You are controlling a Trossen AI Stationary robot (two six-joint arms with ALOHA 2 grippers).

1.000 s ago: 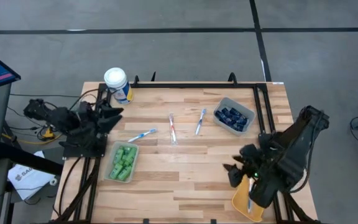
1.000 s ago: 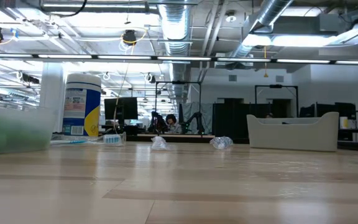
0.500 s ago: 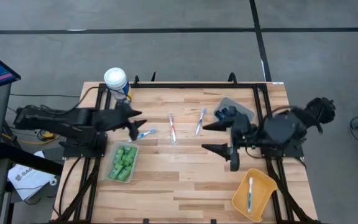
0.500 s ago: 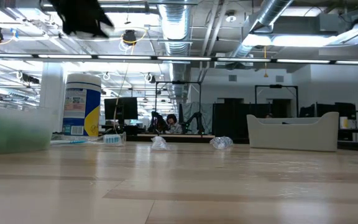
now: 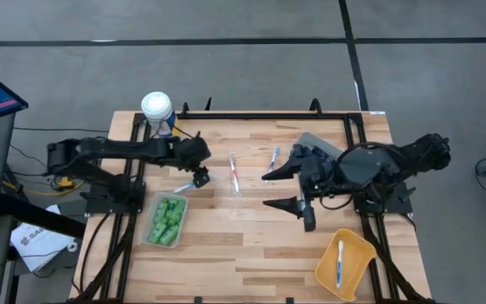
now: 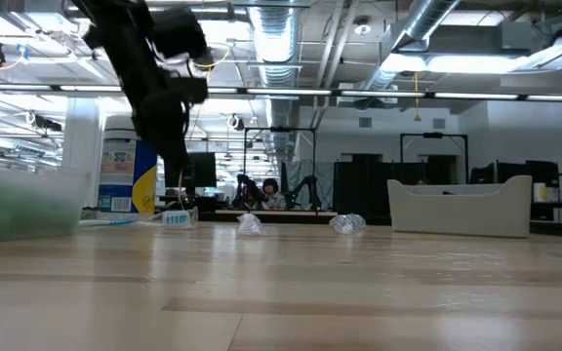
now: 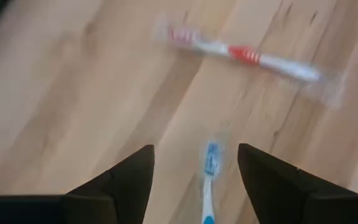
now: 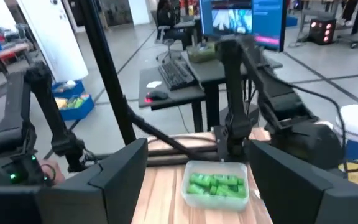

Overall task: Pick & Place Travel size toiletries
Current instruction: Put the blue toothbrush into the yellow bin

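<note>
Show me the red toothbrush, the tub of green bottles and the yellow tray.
red toothbrush [image 7: 238, 54]: left wrist view, mid-handle.
tub of green bottles [image 5: 166, 220]: high view, on the bottles inside.
yellow tray [image 5: 354, 247]: high view, bare floor.

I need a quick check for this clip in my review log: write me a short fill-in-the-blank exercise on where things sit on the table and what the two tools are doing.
1. The left tool hovers with open fingers over the blue ____.
2. The yellow tray holds ____ toothbrush.
3. The green bottles lie in a bin on the table's ____ side.
4. The right tool is open and holds ____.

Missing words: toothbrush; one; left; nothing
</note>
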